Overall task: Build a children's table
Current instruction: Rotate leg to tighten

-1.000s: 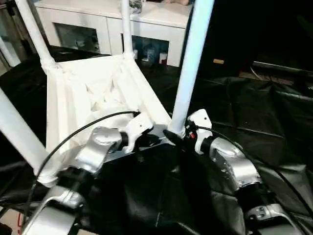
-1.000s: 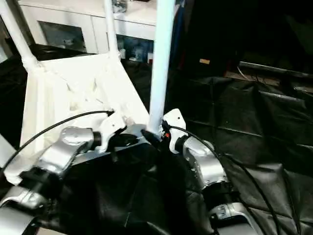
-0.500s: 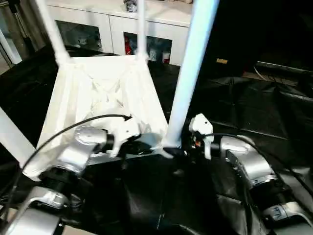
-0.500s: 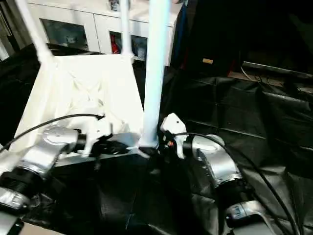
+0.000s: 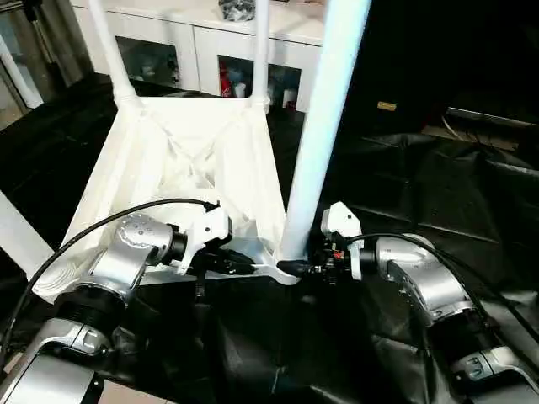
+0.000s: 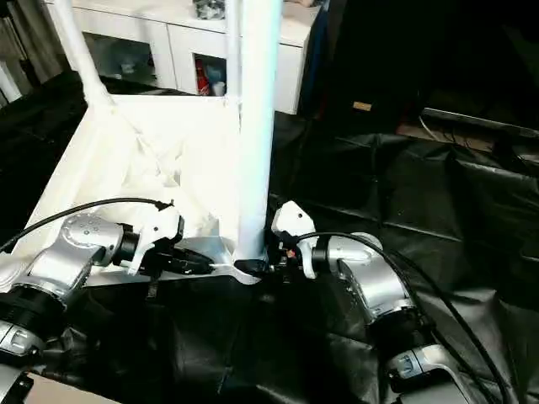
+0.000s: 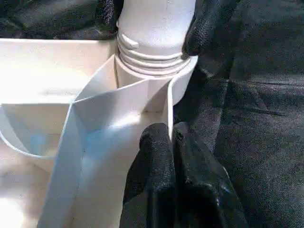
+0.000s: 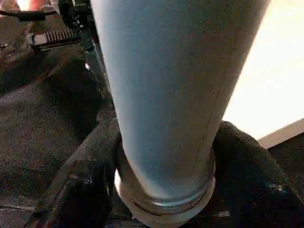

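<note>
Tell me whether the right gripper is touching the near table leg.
Touching. In the right wrist view the right gripper's black fingers press against both sides of the leg, just above its threaded base.

Dim room, dark cloth (image 5: 438, 202), glare on white tabletop (image 5: 185, 160), close leg (image 8: 171, 95) blurred

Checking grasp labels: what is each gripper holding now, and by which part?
Left gripper: shut on the tabletop, pinching a rib wall beside the corner socket. Right gripper: fingers around the base of the near leg, just above its threads.
</note>
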Robot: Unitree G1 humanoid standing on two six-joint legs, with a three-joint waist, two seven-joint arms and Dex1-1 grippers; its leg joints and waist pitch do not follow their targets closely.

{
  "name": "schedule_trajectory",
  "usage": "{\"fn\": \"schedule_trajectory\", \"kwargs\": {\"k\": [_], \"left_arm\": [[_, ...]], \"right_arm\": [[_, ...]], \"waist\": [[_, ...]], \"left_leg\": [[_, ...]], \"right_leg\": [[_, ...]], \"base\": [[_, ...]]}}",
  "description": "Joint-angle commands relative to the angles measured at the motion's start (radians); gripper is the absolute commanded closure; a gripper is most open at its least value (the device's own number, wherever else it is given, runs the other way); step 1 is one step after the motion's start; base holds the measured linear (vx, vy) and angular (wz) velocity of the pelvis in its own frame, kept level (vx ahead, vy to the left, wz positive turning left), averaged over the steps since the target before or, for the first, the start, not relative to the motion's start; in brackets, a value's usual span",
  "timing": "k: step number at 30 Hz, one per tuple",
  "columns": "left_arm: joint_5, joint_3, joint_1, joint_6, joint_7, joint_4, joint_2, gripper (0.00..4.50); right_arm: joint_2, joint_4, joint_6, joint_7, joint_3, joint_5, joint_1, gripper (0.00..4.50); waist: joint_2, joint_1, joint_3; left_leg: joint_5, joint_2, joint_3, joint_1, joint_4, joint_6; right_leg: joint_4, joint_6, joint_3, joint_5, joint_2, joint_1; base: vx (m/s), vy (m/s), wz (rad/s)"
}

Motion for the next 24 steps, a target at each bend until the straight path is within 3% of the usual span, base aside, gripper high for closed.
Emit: {"fn": "schedule_trajectory", "kwargs": {"k": [1,2,4,6,7,10,12,13,14,16,18,22,24], "left_arm": [[0.026,0.012,-0.038,0.003,0.111,0.041,-0.041,4.50],[0.026,0.012,-0.038,0.003,0.111,0.041,-0.041,4.50],[0.040,0.033,-0.064,0.036,0.222,0.069,-0.086,4.50],[0.044,0.039,-0.074,0.053,0.264,0.073,-0.106,4.50],[0.046,0.039,-0.076,0.054,0.271,0.074,-0.110,4.50],[0.068,0.049,-0.115,0.114,0.430,0.093,-0.195,4.50],[0.068,0.057,-0.129,0.134,0.476,0.097,-0.233,4.50],[0.067,0.058,-0.136,0.141,0.494,0.097,-0.255,4.50],[0.068,0.054,-0.139,0.142,0.494,0.095,-0.272,4.50],[0.069,0.049,-0.140,0.141,0.492,0.092,-0.283,4.50],[0.069,0.029,-0.136,0.132,0.476,0.080,-0.295,4.50],[0.062,0.014,-0.119,0.108,0.414,0.058,-0.278,4.50],[0.057,0.003,-0.101,0.091,0.360,0.037,-0.249,4.50]], "right_arm": [[0.019,-0.010,0.013,-0.006,0.012,0.007,0.027,1.88],[0.019,-0.010,0.013,-0.006,0.012,0.007,0.027,1.88],[0.059,0.033,0.008,-0.113,-0.009,-0.018,0.024,1.89],[0.080,0.064,0.001,-0.180,-0.020,-0.037,0.016,1.89],[0.083,0.070,0.000,-0.193,-0.022,-0.041,0.014,1.89],[0.177,0.177,0.002,-0.457,-0.081,-0.070,-0.030,1.89],[0.214,0.198,0.020,-0.532,-0.095,-0.075,-0.046,1.89],[0.234,0.197,0.026,-0.540,-0.089,-0.077,-0.052,1.89],[0.250,0.189,0.025,-0.526,-0.078,-0.077,-0.052,1.89],[0.259,0.180,0.015,-0.510,-0.062,-0.083,-0.050,1.89],[0.272,0.171,-0.019,-0.462,-0.037,-0.089,-0.046,1.33],[0.265,0.158,-0.010,-0.410,-0.051,-0.047,-0.047,0.97],[0.232,0.134,-0.019,-0.358,-0.032,-0.050,-0.040,0.75]], "waist": [[0.006,0.001,-0.058],[0.006,0.001,-0.058],[0.006,0.004,-0.054],[0.004,0.000,-0.052],[0.002,-0.002,-0.052],[0.003,-0.011,-0.051],[0.001,-0.016,-0.054],[0.009,-0.020,-0.053],[0.003,-0.022,-0.053],[0.002,-0.020,-0.056],[0.004,-0.019,-0.058],[0.005,-0.018,-0.059],[0.006,-0.018,-0.059]], "left_leg": [[-0.230,0.032,-0.004,0.009,-0.071,0.021],[-0.230,0.032,-0.004,0.009,-0.071,0.021],[-0.271,0.030,-0.003,0.020,-0.070,0.007],[-0.281,0.029,-0.006,0.015,-0.072,-0.002],[-0.290,0.029,-0.011,0.011,-0.073,-0.007],[-0.303,0.027,-0.012,0.015,-0.073,-0.014],[-0.302,0.023,-0.017,0.011,-0.072,-0.021],[-0.299,0.023,-0.018,0.008,-0.073,-0.018],[-0.302,0.022,-0.015,0.010,-0.071,-0.009],[-0.282,0.022,-0.013,0.008,-0.070,0.008],[-0.263,0.024,-0.010,0.006,-0.070,0.016],[-0.248,0.025,-0.010,0.001,-0.071,0.023],[-0.250,0.027,-0.011,0.002,-0.073,0.025]], "right_leg": [[-0.072,-0.191,0.051,-0.307,-0.079,0.045],[-0.072,-0.191,0.051,-0.307,-0.079,0.045],[-0.083,-0.175,0.052,-0.392,-0.080,0.036],[-0.084,-0.166,0.049,-0.429,-0.081,0.038],[-0.088,-0.143,0.046,-0.473,-0.083,0.042],[-0.096,-0.120,0.045,-0.520,-0.082,0.032],[-0.099,-0.104,0.040,-0.553,-0.085,0.039],[-0.101,-0.103,0.040,-0.544,-0.083,0.037],[-0.104,-0.101,0.041,-0.534,-0.081,0.035],[-0.100,-0.111,0.044,-0.493,-0.081,0.037],[-0.094,-0.129,0.046,-0.436,-0.079,0.039],[-0.086,-0.150,0.047,-0.388,-0.078,0.044],[-0.085,-0.156,0.047,-0.377,-0.079,0.046]], "base": [[0.000,0.000,0.00],[0.000,0.000,0.00],[0.000,0.000,0.00],[0.000,0.000,0.00],[0.000,0.000,0.00],[0.000,0.000,0.00],[0.000,0.000,0.00],[0.000,0.000,0.00],[0.000,0.000,0.00],[0.000,0.000,0.00],[0.000,0.000,0.00],[0.000,0.000,0.00],[0.000,0.000,0.00]]}}
